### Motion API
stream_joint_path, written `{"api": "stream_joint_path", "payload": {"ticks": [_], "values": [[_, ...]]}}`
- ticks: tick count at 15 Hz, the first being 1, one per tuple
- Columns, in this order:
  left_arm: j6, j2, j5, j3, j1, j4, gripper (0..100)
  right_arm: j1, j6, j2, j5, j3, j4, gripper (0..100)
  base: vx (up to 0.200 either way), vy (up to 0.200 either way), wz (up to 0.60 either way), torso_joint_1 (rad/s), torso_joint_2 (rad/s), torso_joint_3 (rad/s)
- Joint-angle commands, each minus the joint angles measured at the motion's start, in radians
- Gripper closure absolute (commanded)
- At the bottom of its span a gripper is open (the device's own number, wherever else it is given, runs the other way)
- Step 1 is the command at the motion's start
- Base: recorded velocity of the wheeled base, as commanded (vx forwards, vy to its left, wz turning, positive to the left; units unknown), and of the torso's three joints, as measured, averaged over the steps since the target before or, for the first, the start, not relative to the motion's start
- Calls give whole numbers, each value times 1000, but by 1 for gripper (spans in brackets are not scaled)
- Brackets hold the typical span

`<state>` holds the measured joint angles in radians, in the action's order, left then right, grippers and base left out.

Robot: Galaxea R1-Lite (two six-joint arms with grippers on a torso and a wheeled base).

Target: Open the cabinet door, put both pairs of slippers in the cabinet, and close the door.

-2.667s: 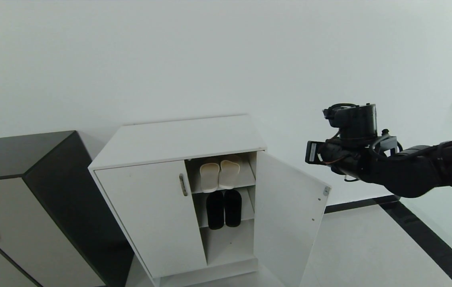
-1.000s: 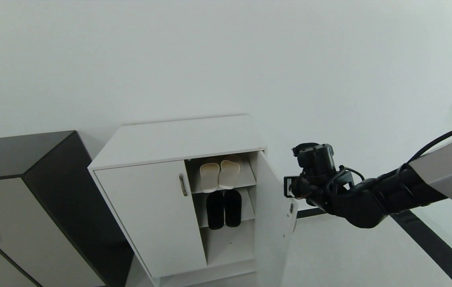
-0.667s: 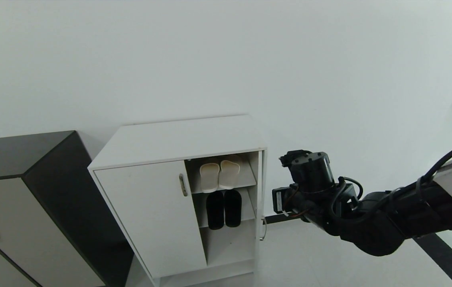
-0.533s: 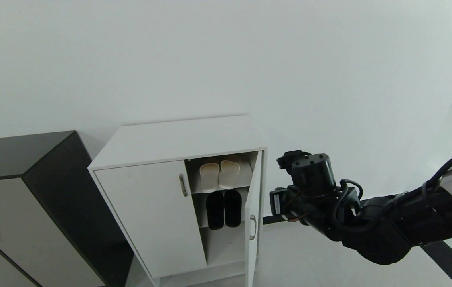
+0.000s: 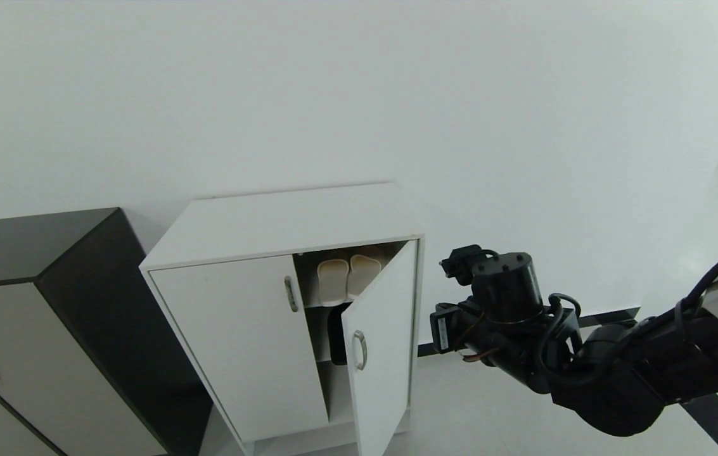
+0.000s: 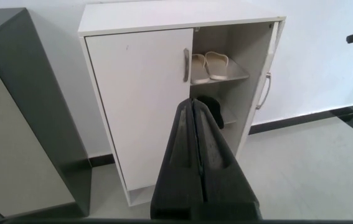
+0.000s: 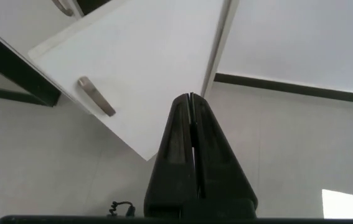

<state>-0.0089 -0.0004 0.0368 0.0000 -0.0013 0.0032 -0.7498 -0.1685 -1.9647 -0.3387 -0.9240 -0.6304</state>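
Cabinet door [image 5: 387, 329] swung half closed — right gripper [image 7: 191, 98] just beside it.

Pale glossy floor [image 5: 479, 418] across the bottom of the frame, crossed by a black stripe [image 6: 301, 120] toward the right. Directly on it, a white cabinet [image 5: 282, 218] at lower centre and a dark cabinet [image 5: 23, 244] just beside it at lower left. Inside the white one, an upper shelf [image 6: 237, 74] carrying a pair of cream slippers [image 5: 333, 278] side by side. Below that, a middle shelf [image 6: 231, 118] carrying a pair of black slippers [image 5: 335, 339], partly hidden in the head view behind the half-open door [image 5: 378, 342].
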Motion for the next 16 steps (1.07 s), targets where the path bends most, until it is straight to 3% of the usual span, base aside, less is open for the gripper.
{"api": "stream_joint_path", "payload": {"ticks": [1, 4, 10, 16], "values": [[0, 0, 0, 0, 0, 0, 100, 0, -2, 1, 9, 5, -6, 100, 0, 0, 0, 0, 0, 0], [0, 0, 2, 0, 0, 0, 100, 0, 23, -2, 23, 34, -72, 100, 0, 0, 0, 0, 0, 0], [-2, 0, 0, 0, 0, 0, 100, 0, 32, -8, 23, 42, -74, 100, 0, 0, 600, 3, 4, 1], [0, 0, 0, 0, 0, 0, 100, 52, 81, -31, 72, 91, -94, 100, 0, 0, 0, 0, 0, 0]]}}
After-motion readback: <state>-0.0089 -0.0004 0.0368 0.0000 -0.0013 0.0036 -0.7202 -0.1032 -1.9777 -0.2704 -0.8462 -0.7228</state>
